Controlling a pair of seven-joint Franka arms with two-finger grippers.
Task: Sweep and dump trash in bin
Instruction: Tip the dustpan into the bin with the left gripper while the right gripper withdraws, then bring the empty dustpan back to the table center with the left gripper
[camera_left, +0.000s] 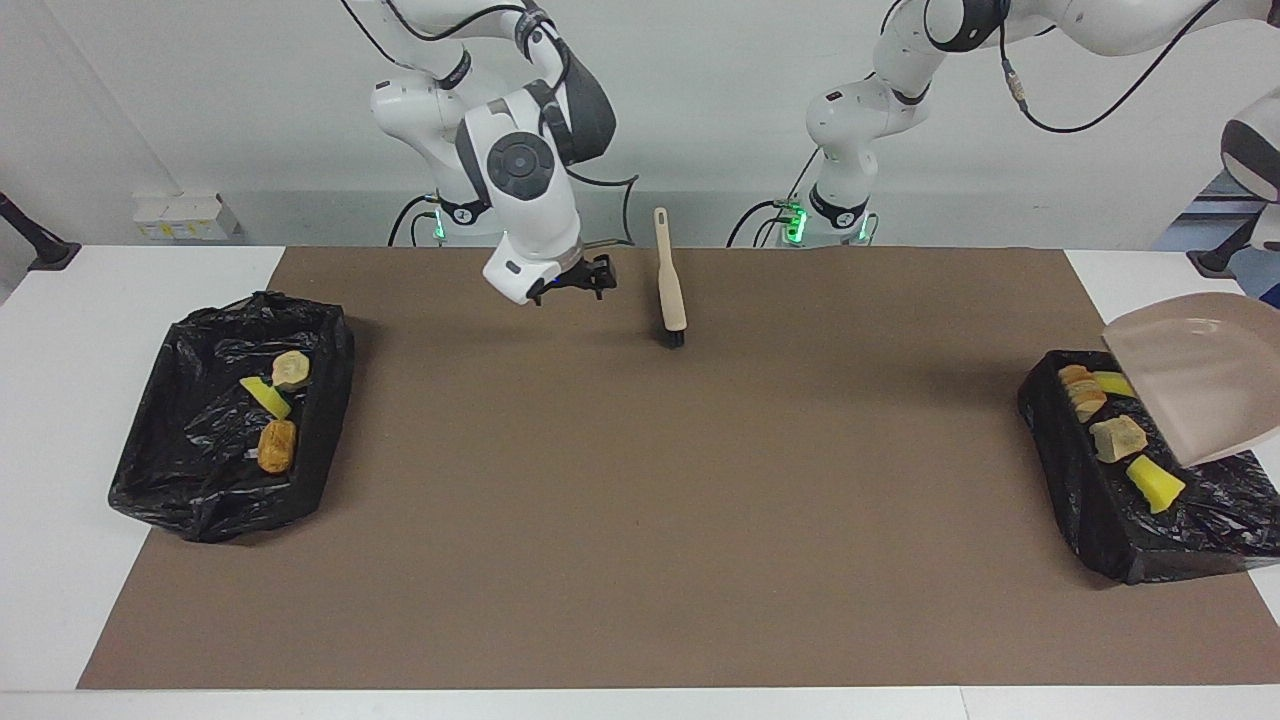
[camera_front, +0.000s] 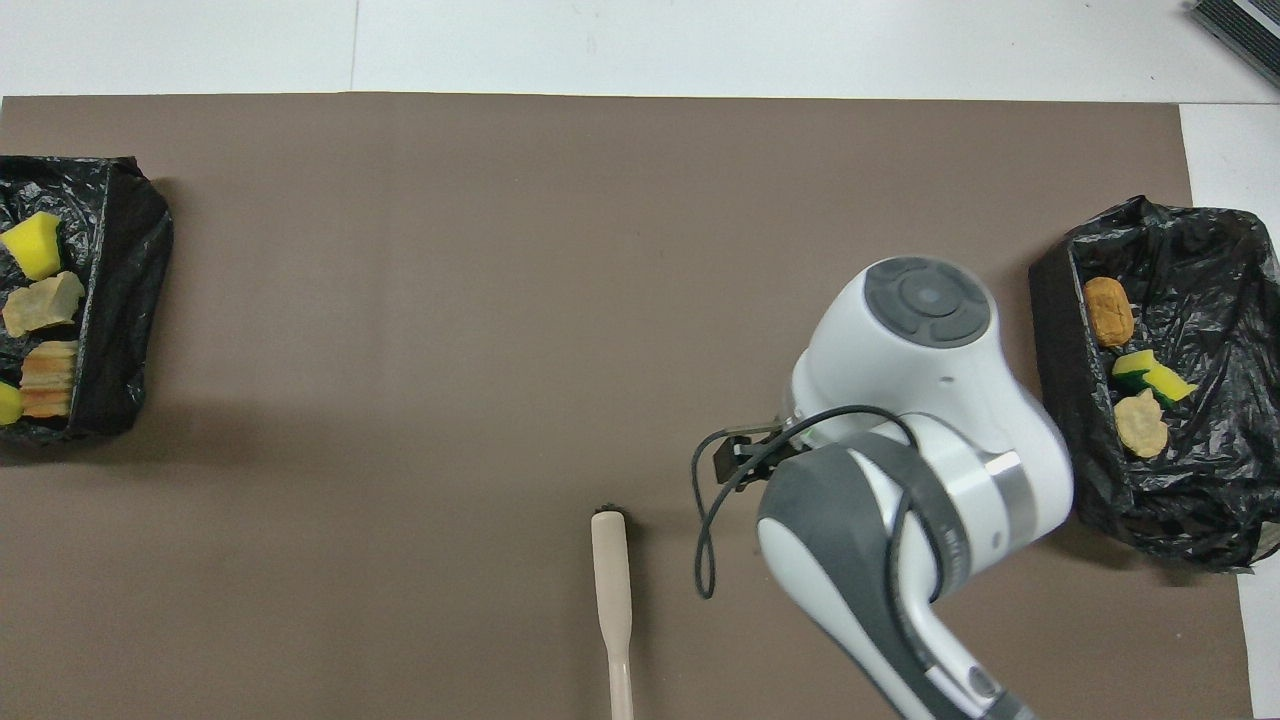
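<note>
The trash lies in two black-lined bins. The bin at the right arm's end (camera_left: 180, 490) (camera_front: 1220, 520) holds a tan lump (camera_left: 290, 369), a green-topped yellow sponge (camera_left: 265, 397) (camera_front: 1150, 375) and a brown bread piece (camera_left: 277, 446). The bin at the left arm's end (camera_left: 1090, 530) (camera_front: 120, 300) holds several scraps, among them a ridged croissant-like piece (camera_left: 1081, 391) and a yellow sponge (camera_left: 1155, 484). The beige dustpan (camera_left: 1195, 385) hangs tilted over that bin, its handle out of view. The left gripper is out of view. My right gripper (camera_left: 592, 278) (camera_front: 728, 456) is open and empty, over the mat beside the brush.
The beige brush (camera_left: 670, 285) (camera_front: 612, 590) stands on its black bristles on the brown mat (camera_left: 640, 520), nearer to the robots than the mat's middle. White table (camera_left: 60, 330) borders the mat at both ends.
</note>
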